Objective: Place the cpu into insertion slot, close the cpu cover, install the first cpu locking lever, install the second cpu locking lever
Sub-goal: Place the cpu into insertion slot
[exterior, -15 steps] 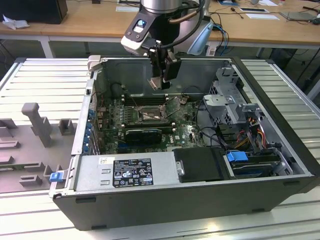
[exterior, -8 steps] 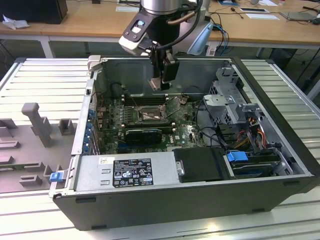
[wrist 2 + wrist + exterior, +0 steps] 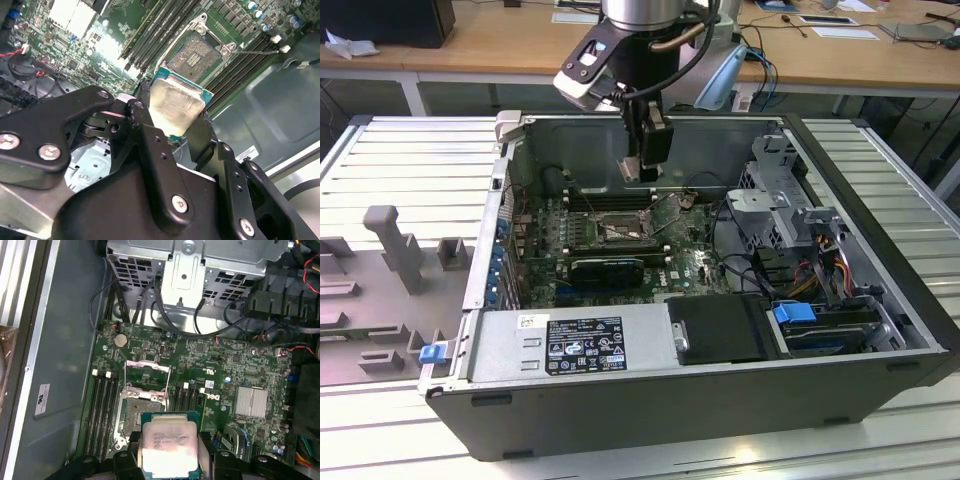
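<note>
1. Exterior view: the gripper (image 3: 642, 172) hangs inside the open computer case (image 3: 740, 150), above the motherboard (image 3: 700, 265) and apart from it.
2. Gripper, state: in the second wrist view its fingers (image 3: 142, 112) pinch the cpu (image 3: 176, 102) by two opposite edges, with the pale metal face turned toward the camera.
3. Cpu, location: it is carried in the air and not seated. In both wrist views it sits close in front of the insertion slot (image 3: 140, 412) without touching it.
4. Insertion slot, condition: it is uncovered and its contact field is bare, with long memory slots (image 3: 100, 410) on either side.
5. Cpu cover (image 3: 146, 372): we judge it swung up on the far side of the socket, leaving the opening free.
6. Wire lever (image 3: 255, 51): it lies out to one side of the socket, and we take it to be released.
7. Step in hand, by our judgement: the first of the four, placing the chip.
8. Handling note: we judge the chip should stay level with its edges square to the silvery rim. It should come straight down with no sliding across the contacts, stay clear of the raised cover and lever, and be let go only once it lies flat within the rim.
</note>
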Controlling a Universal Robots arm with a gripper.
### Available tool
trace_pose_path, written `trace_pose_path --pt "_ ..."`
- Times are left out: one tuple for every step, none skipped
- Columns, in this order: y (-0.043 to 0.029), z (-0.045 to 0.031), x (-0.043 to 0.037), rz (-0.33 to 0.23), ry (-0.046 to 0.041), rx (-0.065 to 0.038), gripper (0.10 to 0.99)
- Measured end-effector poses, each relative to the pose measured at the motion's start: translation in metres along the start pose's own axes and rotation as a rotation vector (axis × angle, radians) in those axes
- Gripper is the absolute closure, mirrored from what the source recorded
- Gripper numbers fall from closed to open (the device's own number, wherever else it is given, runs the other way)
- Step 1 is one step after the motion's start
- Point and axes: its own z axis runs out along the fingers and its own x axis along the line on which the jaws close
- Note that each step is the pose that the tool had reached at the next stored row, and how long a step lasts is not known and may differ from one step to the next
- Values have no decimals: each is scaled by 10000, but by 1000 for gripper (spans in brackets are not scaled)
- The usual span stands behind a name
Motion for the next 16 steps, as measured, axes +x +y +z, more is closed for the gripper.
trace_pose_path --pt "0 2 0 64 -4 -2 557" --pt "0 3 0 105 -8 -2 557" --pt "0 5 0 158 -12 -3 557" --pt "0 6 0 206 -16 -4 557" --pt "-1 7 0 257 -20 -4 557" --pt "-1 9 0 304 -24 -6 557" --pt "-1 10 0 362 -29 -7 557" --pt "-1 11 0 409 -32 -7 557" --pt "-1 13 0 470 -38 -8 557" --pt "-1 15 0 514 -40 -10 557" --pt "-1 17 0 580 -46 -10 557" --pt "-1 19 0 629 -51 -11 557" --pt "-2 20 0 665 -54 -12 557" --pt "-2 22 0 708 -57 -12 557" --pt "-2 24 0 752 -61 -13 557" --pt "-2 27 0 820 -66 -15 557"
